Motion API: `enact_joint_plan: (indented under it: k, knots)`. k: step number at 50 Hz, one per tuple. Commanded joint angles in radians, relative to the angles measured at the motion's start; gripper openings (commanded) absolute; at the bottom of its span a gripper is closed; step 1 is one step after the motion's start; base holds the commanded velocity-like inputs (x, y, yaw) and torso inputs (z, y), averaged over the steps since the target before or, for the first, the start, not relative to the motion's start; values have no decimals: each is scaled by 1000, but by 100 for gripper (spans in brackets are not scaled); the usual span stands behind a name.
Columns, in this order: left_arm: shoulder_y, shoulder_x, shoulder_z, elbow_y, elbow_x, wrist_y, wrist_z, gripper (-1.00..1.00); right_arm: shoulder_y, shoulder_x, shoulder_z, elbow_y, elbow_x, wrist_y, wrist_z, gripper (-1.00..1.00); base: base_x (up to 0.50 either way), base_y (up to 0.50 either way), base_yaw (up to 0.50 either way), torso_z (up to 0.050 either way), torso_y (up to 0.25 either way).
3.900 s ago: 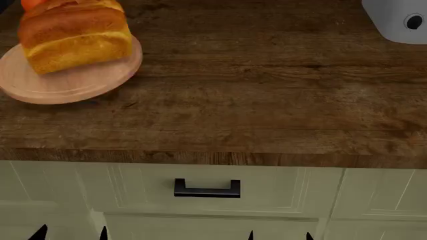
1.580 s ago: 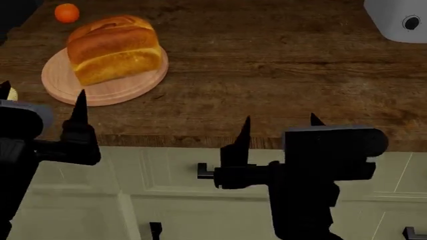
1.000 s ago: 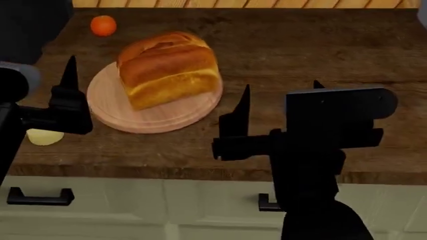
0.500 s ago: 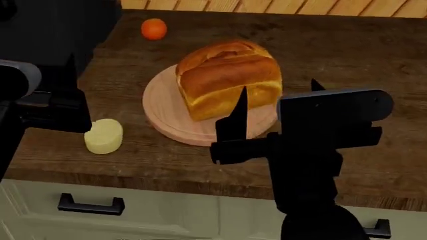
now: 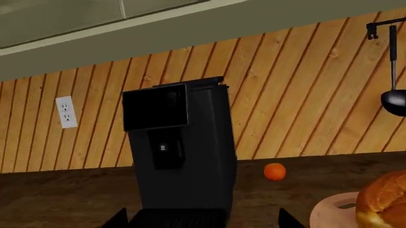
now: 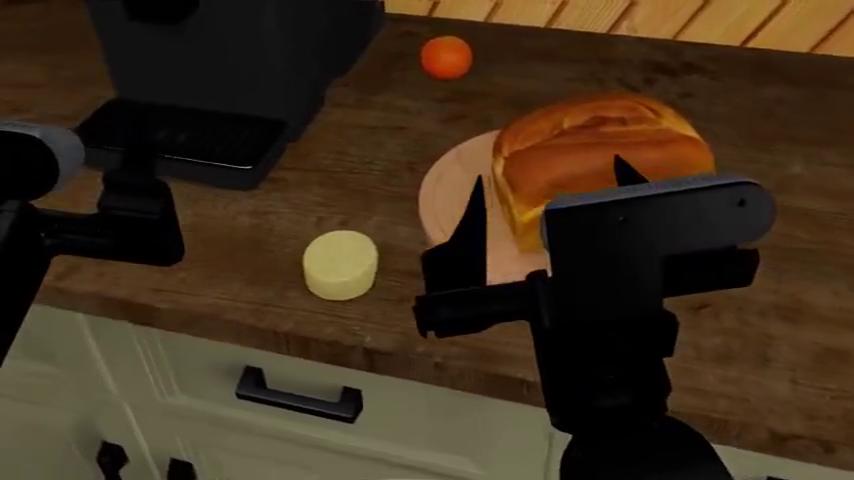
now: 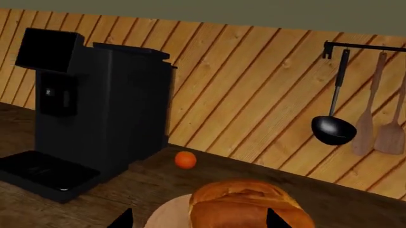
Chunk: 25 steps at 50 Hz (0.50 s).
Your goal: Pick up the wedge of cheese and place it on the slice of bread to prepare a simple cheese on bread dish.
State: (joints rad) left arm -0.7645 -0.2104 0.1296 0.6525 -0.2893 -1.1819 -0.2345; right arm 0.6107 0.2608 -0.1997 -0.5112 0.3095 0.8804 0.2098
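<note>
The wedge of cheese (image 6: 340,264) is a pale yellow puck lying on the wooden counter near its front edge, left of the board; neither wrist view shows it. The slice of bread (image 6: 601,150) is a golden-brown loaf on a round pale board (image 6: 451,200); it also shows in the right wrist view (image 7: 247,206) and at the edge of the left wrist view (image 5: 383,199). My left gripper (image 6: 60,178) is open and empty, left of the cheese and above the counter's front edge. My right gripper (image 6: 550,175) is open and empty, held in front of the loaf.
A black coffee machine (image 6: 227,50) with a drip tray (image 6: 187,140) stands at the back left. A small orange fruit (image 6: 446,57) lies behind the board. A ladle (image 7: 334,128) and wooden spatulas (image 7: 381,133) hang on the plank wall. Cabinet drawers with a black handle (image 6: 300,395) lie below.
The view has swung left: loaf, board and cheese have shifted right in the picture, and the coffee machine has come into sight. Both grippers stay open and raised.
</note>
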Motion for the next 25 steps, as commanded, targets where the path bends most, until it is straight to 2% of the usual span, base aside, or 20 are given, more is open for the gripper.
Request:
enact_joint_plan:
  k: [1,9,15,25]
  knots:
    - [-1,-2,1,0,-5,0,-5,100,-5,3,-2,-3,7,-7,-1,100,0,0,500,0,0]
    - [-1,-4,2,3,-7,0,-11,100,-5,-4,21,-7,25,-1,7,100,0,0,500,0,0]
    - [1,-5,2,3,-9,1,-12,100,0,-7,22,-4,30,29,20,100,0,0,0,0,0]
    - [0,-7,2,1,-13,2,-13,100,-4,0,9,-1,29,14,16,100,452,177,0,0,0]
